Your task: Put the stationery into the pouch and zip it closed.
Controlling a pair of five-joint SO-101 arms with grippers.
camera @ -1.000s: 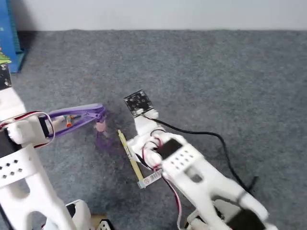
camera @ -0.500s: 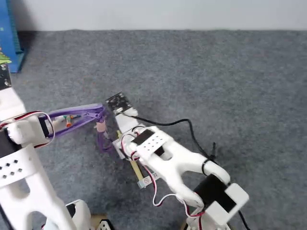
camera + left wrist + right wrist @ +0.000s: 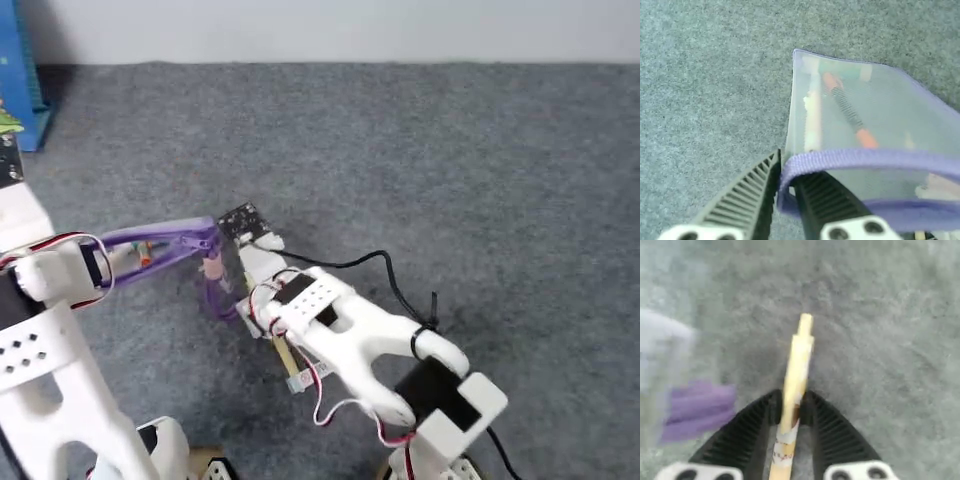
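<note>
Left claw (image 3: 785, 169) and right claw (image 3: 790, 399) are both clamped.

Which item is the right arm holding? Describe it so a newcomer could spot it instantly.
On the grey carpet, look beside the purple-trimmed clear pouch. There the right end effector grips a slim pale-yellow pen. Unlike the items already inside the pouch, it is outside, with a white label near one end.

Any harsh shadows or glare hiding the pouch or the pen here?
High view: even, soft light on the grey carpet, no glare. Right wrist view: a soft shadow darkens the carpet around the pen in the right gripper. Left wrist view: no glare on the pouch; the stationery inside shows through its wall.
</note>
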